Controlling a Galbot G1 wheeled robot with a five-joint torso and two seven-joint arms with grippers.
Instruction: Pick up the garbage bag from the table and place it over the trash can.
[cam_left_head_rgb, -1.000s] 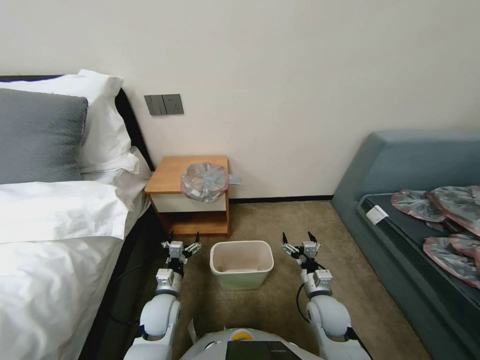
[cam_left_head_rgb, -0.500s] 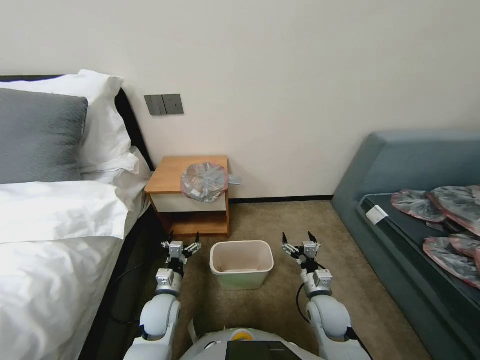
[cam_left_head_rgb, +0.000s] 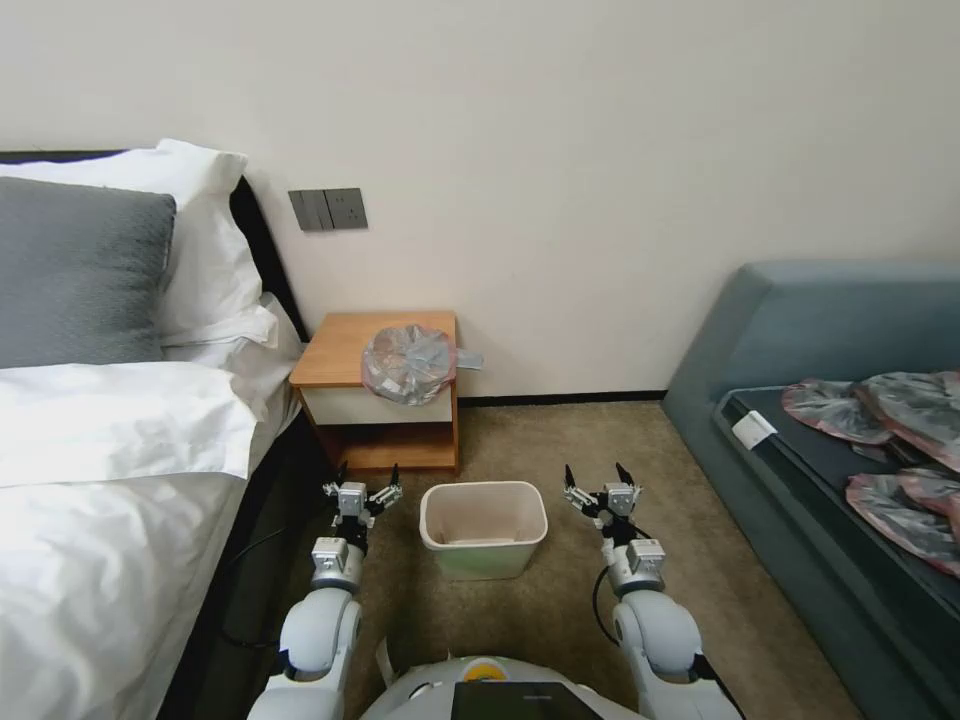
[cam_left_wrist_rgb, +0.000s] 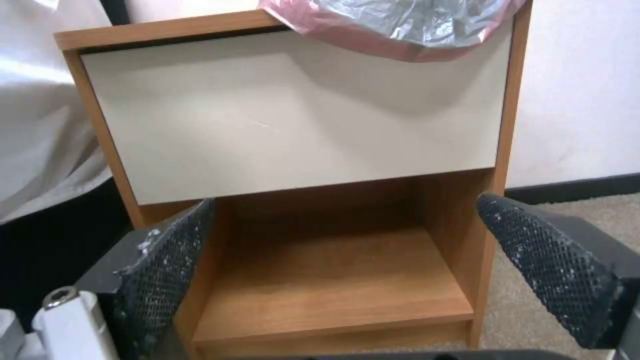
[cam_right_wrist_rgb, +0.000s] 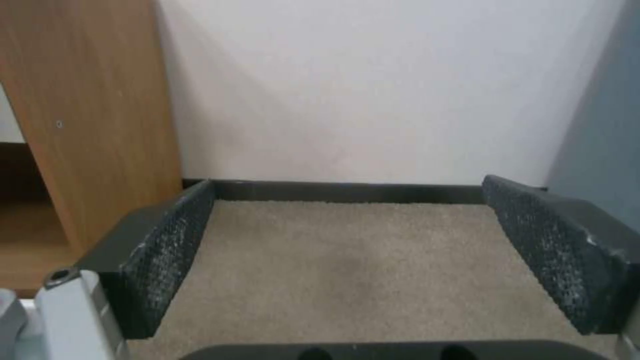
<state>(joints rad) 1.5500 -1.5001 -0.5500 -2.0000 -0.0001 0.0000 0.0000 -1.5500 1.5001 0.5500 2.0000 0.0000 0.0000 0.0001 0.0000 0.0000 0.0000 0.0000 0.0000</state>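
The garbage bag (cam_left_head_rgb: 408, 363), crinkled grey plastic with a pinkish-red rim, lies on the right part of the table (cam_left_head_rgb: 340, 347), drooping over its front edge; its rim (cam_left_wrist_rgb: 393, 30) hangs above the white drawer front in the left wrist view. The cream trash can (cam_left_head_rgb: 484, 528) stands empty on the carpet in front of the table. My left gripper (cam_left_head_rgb: 366, 478) is open, low beside the can's left side, facing the table's shelf. My right gripper (cam_left_head_rgb: 598, 479) is open to the can's right, empty, facing the wall.
A bed (cam_left_head_rgb: 110, 470) with white sheets and pillows borders the left. A blue-grey sofa (cam_left_head_rgb: 830, 400) on the right carries several flattened grey-pink bags (cam_left_head_rgb: 900, 440). Beige carpet (cam_left_head_rgb: 570, 430) lies between, and the wall stands behind the table.
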